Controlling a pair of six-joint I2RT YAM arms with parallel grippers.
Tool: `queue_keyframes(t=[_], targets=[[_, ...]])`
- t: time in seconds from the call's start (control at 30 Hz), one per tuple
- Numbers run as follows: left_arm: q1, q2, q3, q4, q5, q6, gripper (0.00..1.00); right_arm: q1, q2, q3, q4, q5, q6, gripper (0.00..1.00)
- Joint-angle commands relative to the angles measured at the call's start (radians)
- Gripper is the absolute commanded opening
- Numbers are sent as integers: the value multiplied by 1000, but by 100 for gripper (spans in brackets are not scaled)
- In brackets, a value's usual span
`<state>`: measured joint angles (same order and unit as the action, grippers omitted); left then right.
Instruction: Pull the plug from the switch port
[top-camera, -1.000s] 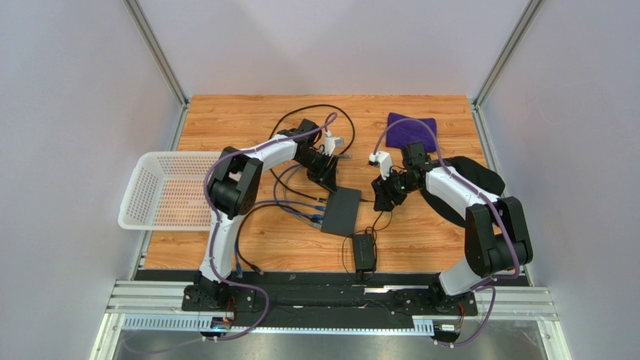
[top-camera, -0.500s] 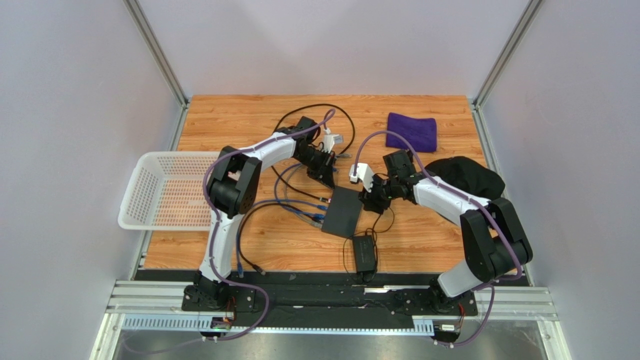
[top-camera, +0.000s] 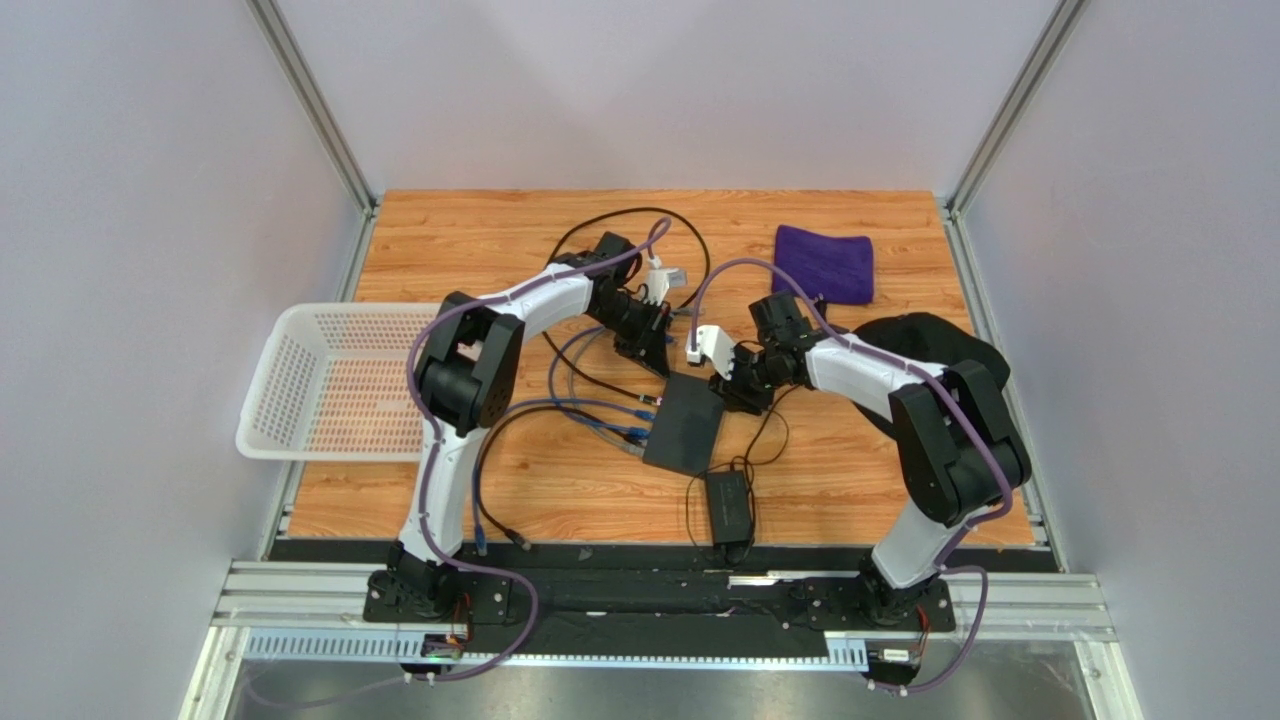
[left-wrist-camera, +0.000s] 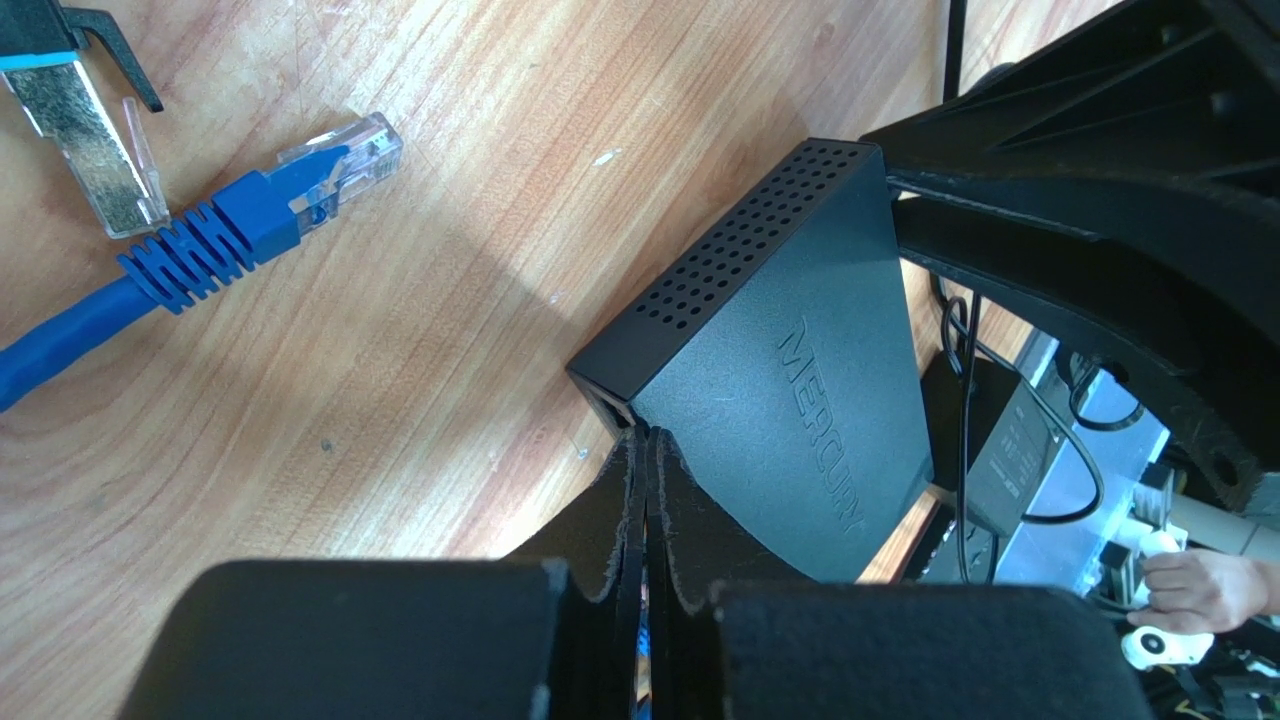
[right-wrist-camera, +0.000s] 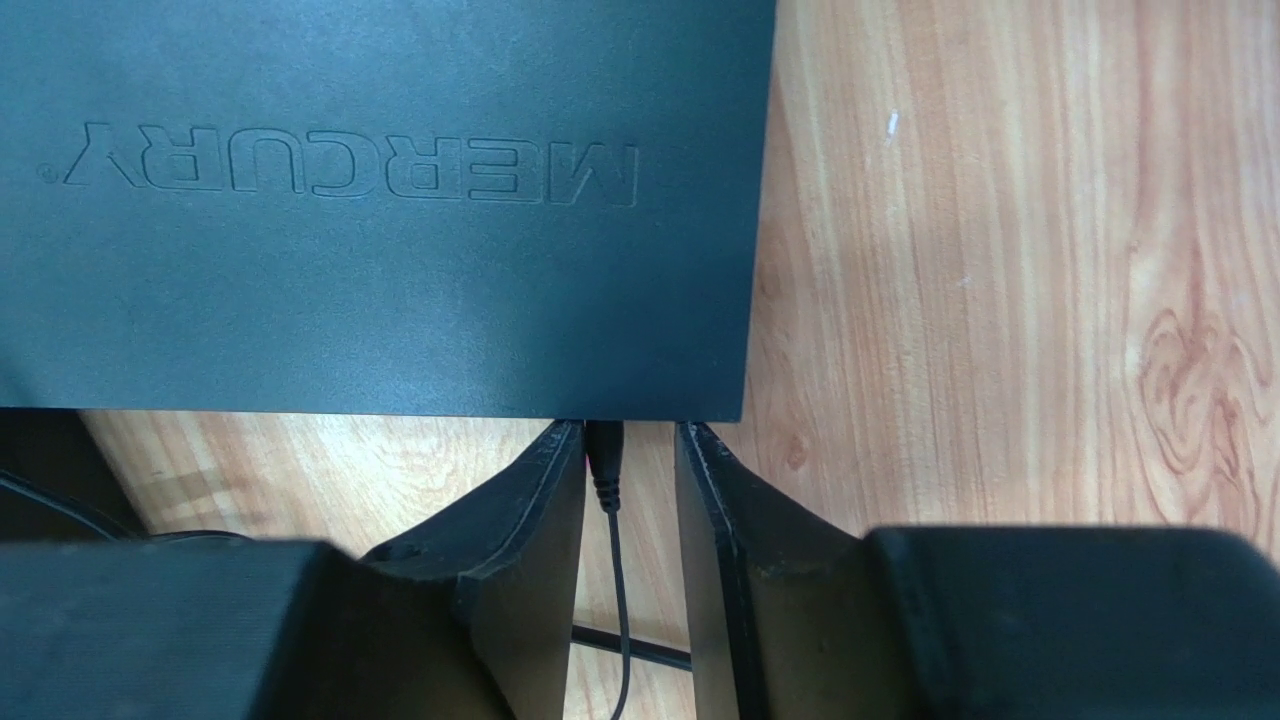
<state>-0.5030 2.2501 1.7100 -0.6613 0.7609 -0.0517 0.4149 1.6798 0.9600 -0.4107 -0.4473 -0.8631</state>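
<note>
The switch (top-camera: 684, 425) is a flat black box marked MERCURY in mid-table; it also shows in the left wrist view (left-wrist-camera: 781, 345) and the right wrist view (right-wrist-camera: 376, 195). A small black plug (right-wrist-camera: 604, 455) with a thin black cord sits in the switch's edge. My right gripper (right-wrist-camera: 628, 446) is open, its tips at that edge with the plug between the fingers, nearer the left one. In the top view the right gripper (top-camera: 733, 393) is at the switch's right side. My left gripper (left-wrist-camera: 649, 438) is shut, its tips at the switch's far corner (top-camera: 663, 369).
A black power brick (top-camera: 727, 506) lies in front of the switch. Blue network cables (top-camera: 601, 413) trail left of it, with loose plug ends (left-wrist-camera: 323, 162). A white basket (top-camera: 323, 383) hangs off the left edge. A purple cloth (top-camera: 824, 263) and a black bundle (top-camera: 939, 348) lie at the right.
My right arm has swung left from near the purple cloth to the switch's right side, and its fingers now straddle the plug. The left arm has barely moved.
</note>
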Motion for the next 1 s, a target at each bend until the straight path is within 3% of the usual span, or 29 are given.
queue_keyframes(t=[0.0,0.43,0.67,0.87,0.97], targets=[[-12,46,19,11,-38,6,0,7,29,63,-40,4,-53,31],[-12,52,33,3,-37,4,0,24,86,103,-149,25,-137,17],[-12,63,45,14,-31,-13,0,30,132,223,-255,-24,56,0],[-11,33,46,32,-107,-36,0,27,153,230,-264,-47,137,0],[9,-32,17,80,-181,-121,0,24,169,238,-275,-60,173,0]])
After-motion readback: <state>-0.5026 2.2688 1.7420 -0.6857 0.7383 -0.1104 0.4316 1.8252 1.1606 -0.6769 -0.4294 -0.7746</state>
